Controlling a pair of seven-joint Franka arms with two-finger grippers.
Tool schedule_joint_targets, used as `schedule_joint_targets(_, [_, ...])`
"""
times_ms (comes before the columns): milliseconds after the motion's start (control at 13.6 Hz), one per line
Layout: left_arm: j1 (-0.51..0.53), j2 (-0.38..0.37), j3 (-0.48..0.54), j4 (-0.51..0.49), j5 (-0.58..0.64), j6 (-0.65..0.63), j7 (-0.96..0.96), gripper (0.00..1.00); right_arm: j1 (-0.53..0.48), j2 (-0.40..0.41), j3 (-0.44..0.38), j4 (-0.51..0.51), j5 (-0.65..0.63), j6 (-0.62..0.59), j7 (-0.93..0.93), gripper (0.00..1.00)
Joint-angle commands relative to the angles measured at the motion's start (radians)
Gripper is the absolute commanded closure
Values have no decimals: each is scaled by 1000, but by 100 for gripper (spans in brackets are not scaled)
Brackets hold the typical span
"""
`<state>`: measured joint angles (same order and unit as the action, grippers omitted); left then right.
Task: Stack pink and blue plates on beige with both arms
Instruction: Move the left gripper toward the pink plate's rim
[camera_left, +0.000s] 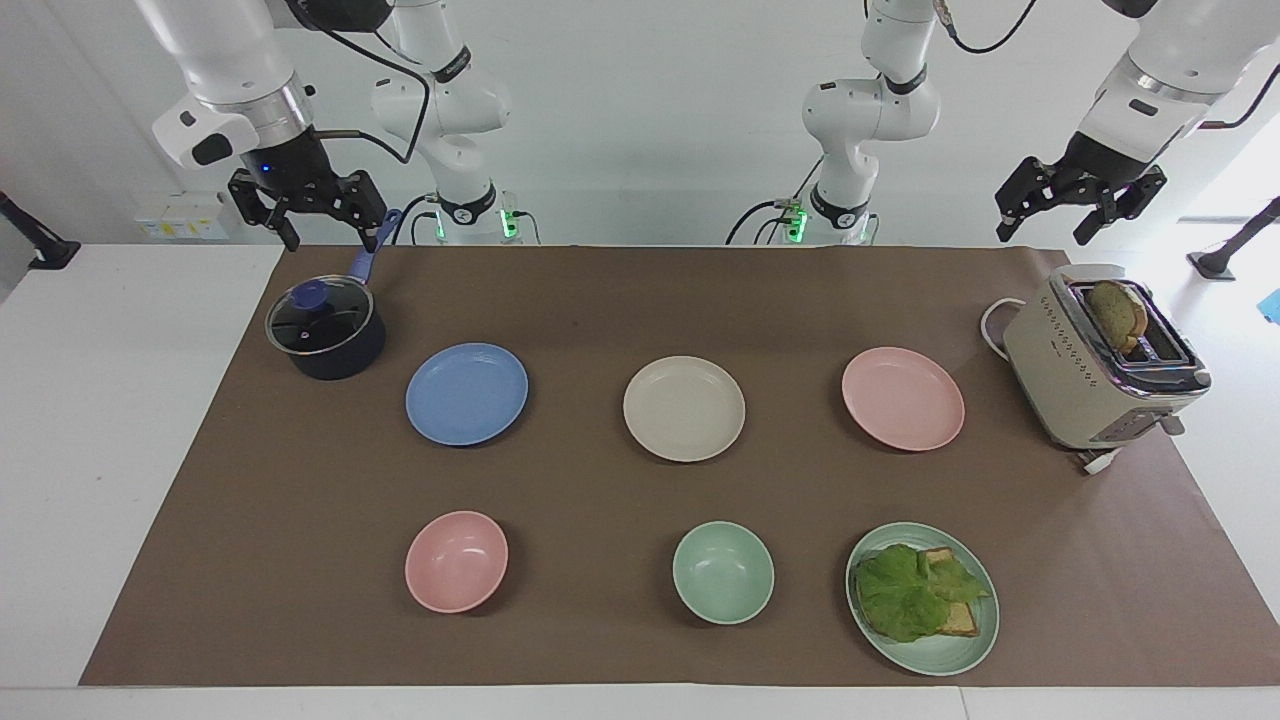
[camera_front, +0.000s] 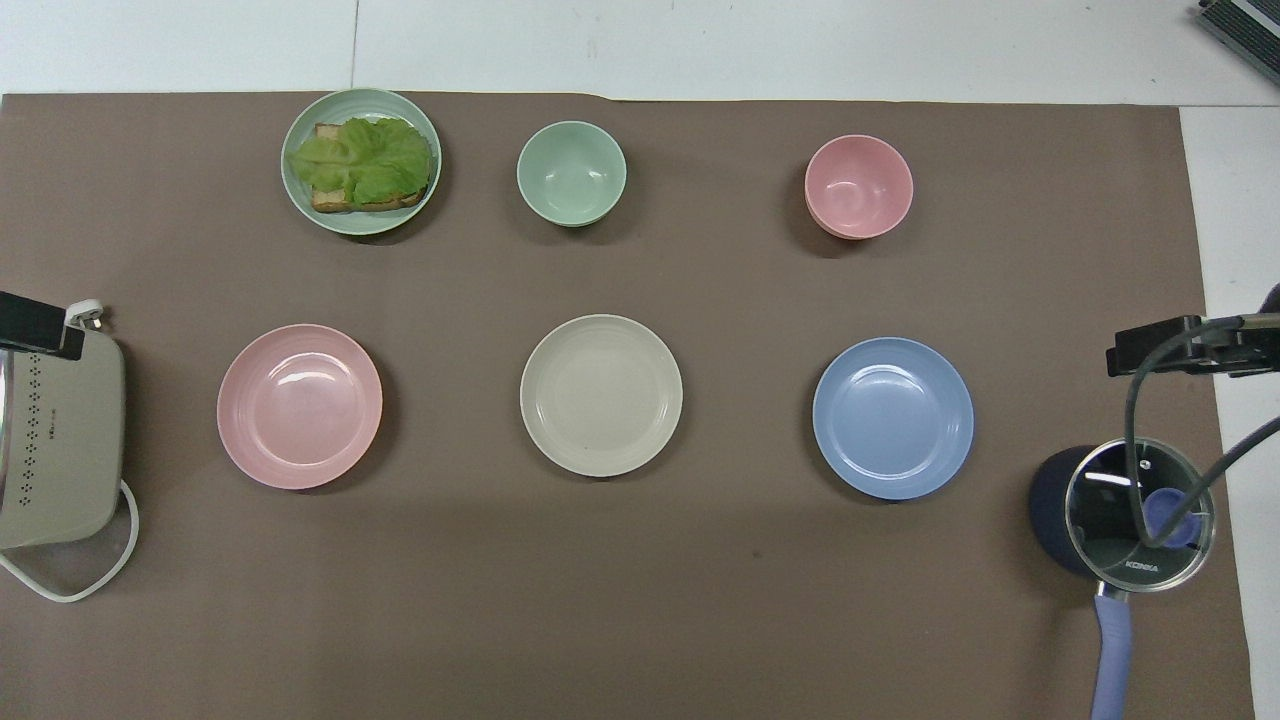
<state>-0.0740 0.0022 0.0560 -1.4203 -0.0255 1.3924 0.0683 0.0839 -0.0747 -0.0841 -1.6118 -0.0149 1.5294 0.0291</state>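
Three plates lie in a row on the brown mat. The beige plate is in the middle. The blue plate lies toward the right arm's end, the pink plate toward the left arm's end. All three are bare and apart from each other. My right gripper hangs open in the air over the saucepan, holding nothing. My left gripper hangs open above the toaster, also holding nothing.
A dark saucepan with a glass lid stands beside the blue plate. A beige toaster holding a bread slice stands beside the pink plate. Farther from the robots sit a pink bowl, a green bowl and a green plate with lettuce on toast.
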Motion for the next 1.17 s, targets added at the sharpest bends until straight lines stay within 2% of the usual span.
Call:
schedule_joint_targets(0, [5, -27, -4, -32, 12, 0, 11, 0, -15, -19, 6, -16, 21, -2, -9, 0])
schedule_joint_targets(367, [5, -33, -4, -80, 21, 22, 15, 0, -15, -19, 6, -16, 21, -2, -9, 0])
schedule_joint_targets(734, [8, -87, -4, -372, 24, 274, 11, 0, -15, -19, 6, -16, 23, -2, -9, 0])
schedule_joint_targets(954, [55, -81, -4, -459, 24, 362, 18, 0, -15, -19, 6, -16, 21, -2, -9, 0])
schedule_joint_targets(1101, [85, -70, -4, -566, 24, 490, 19, 0, -15, -19, 6, -16, 21, 0, -9, 0])
